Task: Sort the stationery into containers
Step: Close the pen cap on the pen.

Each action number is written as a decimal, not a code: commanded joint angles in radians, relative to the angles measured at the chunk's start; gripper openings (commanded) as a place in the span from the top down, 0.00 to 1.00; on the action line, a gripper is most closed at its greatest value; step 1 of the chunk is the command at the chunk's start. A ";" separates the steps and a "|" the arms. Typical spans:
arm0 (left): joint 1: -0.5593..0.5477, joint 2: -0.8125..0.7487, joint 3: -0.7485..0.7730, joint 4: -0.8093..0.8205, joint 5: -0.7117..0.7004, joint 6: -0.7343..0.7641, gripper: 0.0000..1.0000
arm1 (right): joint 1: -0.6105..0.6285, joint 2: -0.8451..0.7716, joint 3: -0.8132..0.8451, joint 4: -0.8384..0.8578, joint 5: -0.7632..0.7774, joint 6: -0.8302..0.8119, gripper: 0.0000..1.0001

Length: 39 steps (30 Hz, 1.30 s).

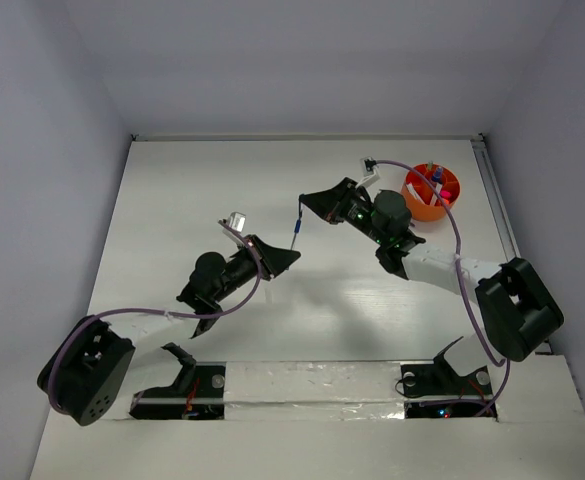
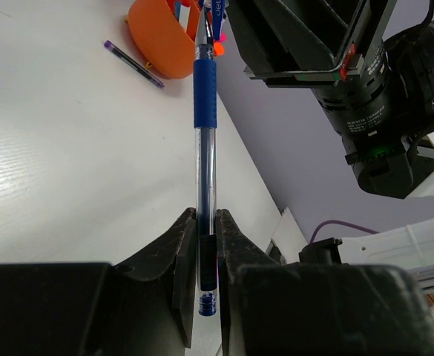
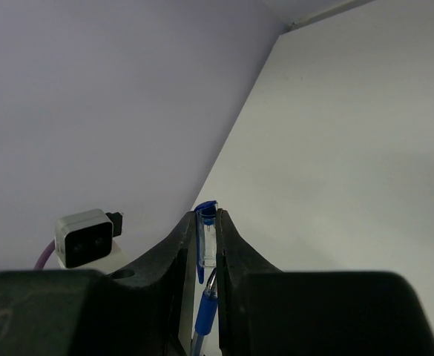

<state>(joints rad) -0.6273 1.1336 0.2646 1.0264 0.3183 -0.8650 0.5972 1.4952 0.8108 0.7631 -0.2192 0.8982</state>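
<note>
The left pincer [image 2: 205,222] is clenched on the rear end of a pen [image 2: 205,148], with the blue end plug sticking out just behind its fingers. The right pincer [image 3: 207,222] grasps the pen's blue cap at the other end, beyond the blue sleeve, and the cap's end pokes just past its fingertips. The pen hangs between the two, off the worktop [image 1: 192,200].

The left arm [image 1: 217,275] reaches from its base at the near left corner, up and to the right towards the middle. Its wrist is raised and its fingers point right. The right arm [image 1: 442,270] folds back from the near right, elbow out by the right edge, then stretches left, so its fingers point left and meet the pen from the far side. From the right wrist, the left arm's camera [image 3: 85,239] shows just beside the fingers.

From above, the pen's long axis runs near to far, with the far end leaning slightly right. The tip end is farther away and the plug end is nearer the bases.

The cup [image 1: 419,207] stands well apart to the right of the pen, near the far right corner and close to the right edge. It holds pink and blue items. A dark pen [image 2: 133,64] lies flat just beside it; whether they touch I cannot tell.

Walls [image 1: 42,150] close off the left, far and right sides. Bare worktop spreads under the pen, to its left and beyond it.
</note>
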 commanded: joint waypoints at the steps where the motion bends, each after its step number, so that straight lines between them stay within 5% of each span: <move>1: -0.003 -0.035 0.051 0.035 0.024 0.018 1.00 | 0.007 0.010 0.047 0.073 -0.005 0.008 1.00; 39: -0.012 -0.061 0.064 0.000 -0.008 0.026 1.00 | 0.007 -0.079 -0.036 0.110 0.044 0.002 1.00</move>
<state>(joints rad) -0.6338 1.0855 0.2855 0.9985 0.3180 -0.8558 0.5972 1.4593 0.7818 0.7940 -0.1947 0.9123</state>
